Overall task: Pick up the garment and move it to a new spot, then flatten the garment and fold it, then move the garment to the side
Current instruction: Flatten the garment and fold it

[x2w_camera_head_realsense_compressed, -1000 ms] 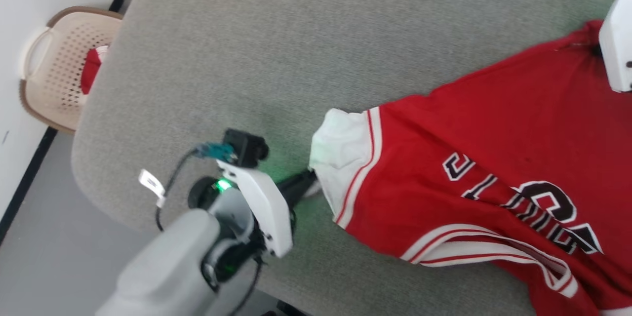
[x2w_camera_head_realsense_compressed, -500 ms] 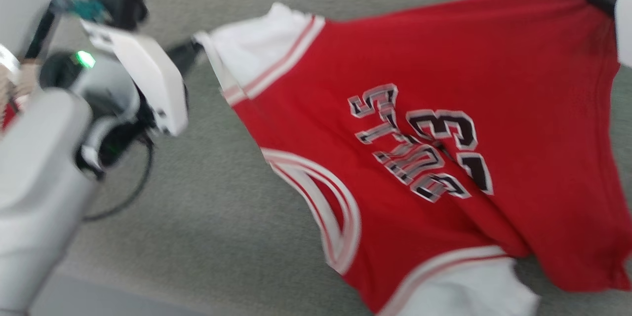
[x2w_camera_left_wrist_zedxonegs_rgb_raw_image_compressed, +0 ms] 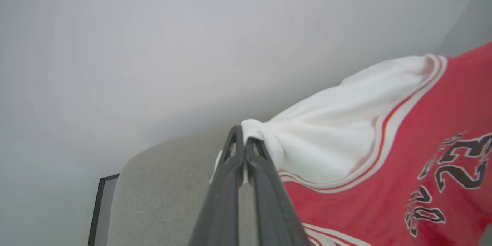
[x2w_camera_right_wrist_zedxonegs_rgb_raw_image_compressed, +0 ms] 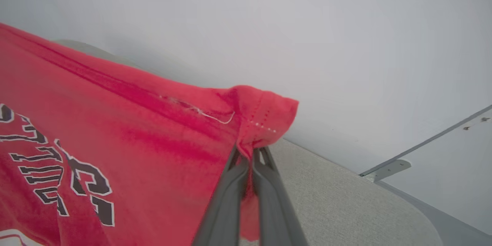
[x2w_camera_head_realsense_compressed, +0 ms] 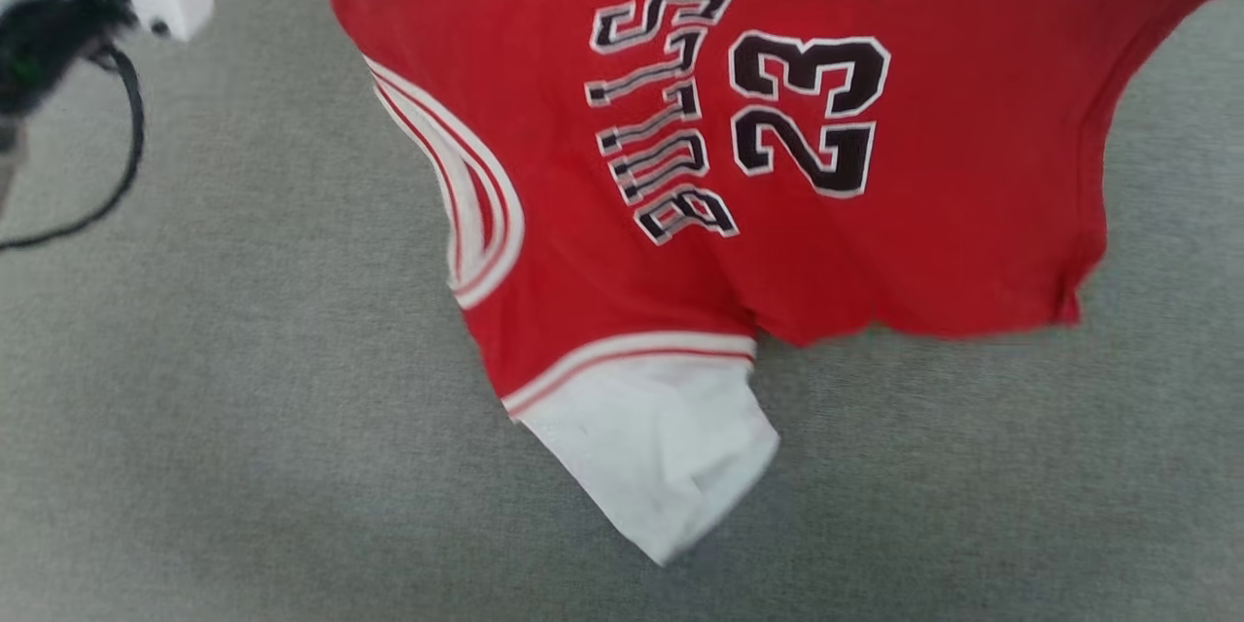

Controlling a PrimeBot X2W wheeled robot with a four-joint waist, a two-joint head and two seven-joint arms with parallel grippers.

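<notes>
The garment (x2w_camera_head_realsense_compressed: 777, 214) hangs in the air over the grey tabletop (x2w_camera_head_realsense_compressed: 243, 466), stretched sideways between the two arms so that its printed front faces the head camera and the cloth falls open under its own weight. The left gripper (x2w_camera_left_wrist_zedxonegs_rgb_raw_image_compressed: 244, 142) has its fingers pressed fully together on the bunched tip of one white sleeve (x2w_camera_left_wrist_zedxonegs_rgb_raw_image_compressed: 338, 130), with a rounded corner of the tabletop beyond them. The right gripper (x2w_camera_right_wrist_zedxonegs_rgb_raw_image_compressed: 246, 153) is likewise closed tight, pinching the red hem corner (x2w_camera_right_wrist_zedxonegs_rgb_raw_image_compressed: 265, 119), where the stitching gives a firm edge to hold; another rounded corner of the tabletop lies past it. Holding two far-apart points in this way probably serves to pull out the wrinkles before laying the shirt down, so the carrying step looks under way and the flattening not yet begun. The lower sleeve (x2w_camera_head_realsense_compressed: 661, 447) dangles nearest the tabletop; I cannot tell whether it touches the surface or hangs just above it. The risk is that this sleeve folds under as the shirt is lowered.
</notes>
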